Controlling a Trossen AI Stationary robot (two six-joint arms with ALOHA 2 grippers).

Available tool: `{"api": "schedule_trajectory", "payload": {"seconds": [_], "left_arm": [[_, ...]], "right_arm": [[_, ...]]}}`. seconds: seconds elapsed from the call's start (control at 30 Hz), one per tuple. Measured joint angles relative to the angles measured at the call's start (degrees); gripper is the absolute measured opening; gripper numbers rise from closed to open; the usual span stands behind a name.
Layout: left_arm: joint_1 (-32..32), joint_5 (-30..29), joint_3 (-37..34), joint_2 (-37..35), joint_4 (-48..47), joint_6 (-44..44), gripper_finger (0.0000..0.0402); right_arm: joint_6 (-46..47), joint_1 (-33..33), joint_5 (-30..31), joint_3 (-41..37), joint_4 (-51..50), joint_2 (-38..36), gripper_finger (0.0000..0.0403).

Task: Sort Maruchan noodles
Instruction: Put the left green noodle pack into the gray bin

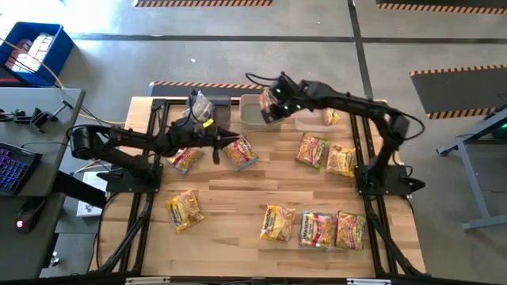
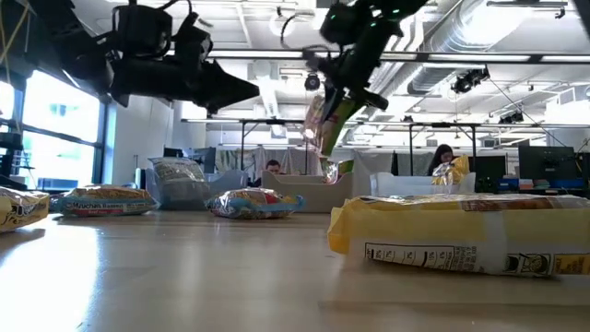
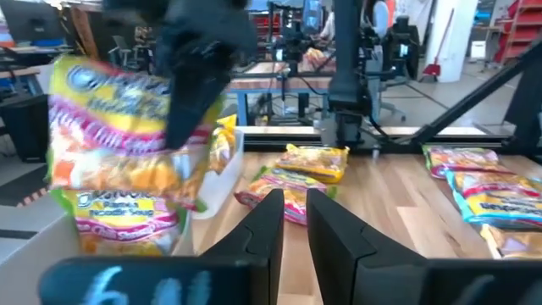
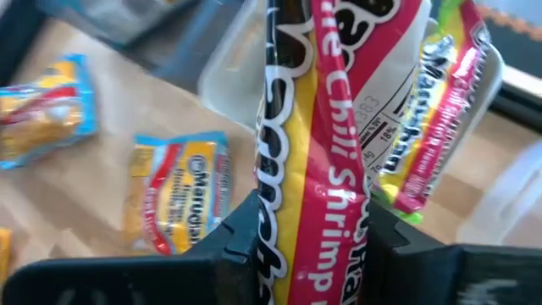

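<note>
The Maruchan noodles are yellow crinkly packets; several lie flat on the wooden table. One yellow-and-pink packet hangs over the middle bin, with my right gripper shut on it. A packet with pink and green print shows just behind it; I cannot tell what it rests on. My left gripper points level above the table beside a flat packet. Its fingers stand a narrow slit apart with nothing between them. My right gripper pinches the yellow-and-pink packet between its two fingers, which lie across its two flat faces. The fingers come from above, slanting down. The packet hangs below them, upright and lifted clear.
Three bins stand along the far edge: the left one holds silvery packets, and the right one holds a yellow packet. Loose packets lie at the left, near right and right. The middle of the table is bare wood.
</note>
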Motion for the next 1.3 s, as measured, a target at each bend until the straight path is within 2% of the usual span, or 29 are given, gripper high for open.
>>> {"api": "schedule_trajectory", "payload": {"seconds": [0.13,0.27,0.47,0.73,1.0,1.3], "left_arm": [[-1.45,0.00,0.02,0.00,0.16,0.10,0.0038],[-2.21,0.02,0.02,0.00,-0.10,2.24,0.0034],[-2.42,0.00,0.02,0.00,-1.65,2.41,0.0027],[-2.40,0.02,0.02,0.00,-1.63,2.38,0.0019],[-2.40,0.02,0.07,0.00,-1.63,1.33,0.0019],[-2.40,0.04,0.07,0.00,-1.63,1.42,0.0019]], "right_arm": [[2.88,-1.43,-0.27,10.03,-9.70,7.43,0.0089],[5.40,-2.18,-0.41,18.26,-14.55,13.91,0.0089],[9.97,-3.96,-1.47,25.55,-20.13,20.89,0.0088],[12.59,-5.22,-1.16,26.74,-20.75,24.63,0.0088],[12.84,-6.78,-0.48,26.74,-19.58,24.88,0.0088],[13.13,-7.62,-1.16,23.21,-17.82,25.14,0.0088]]}}
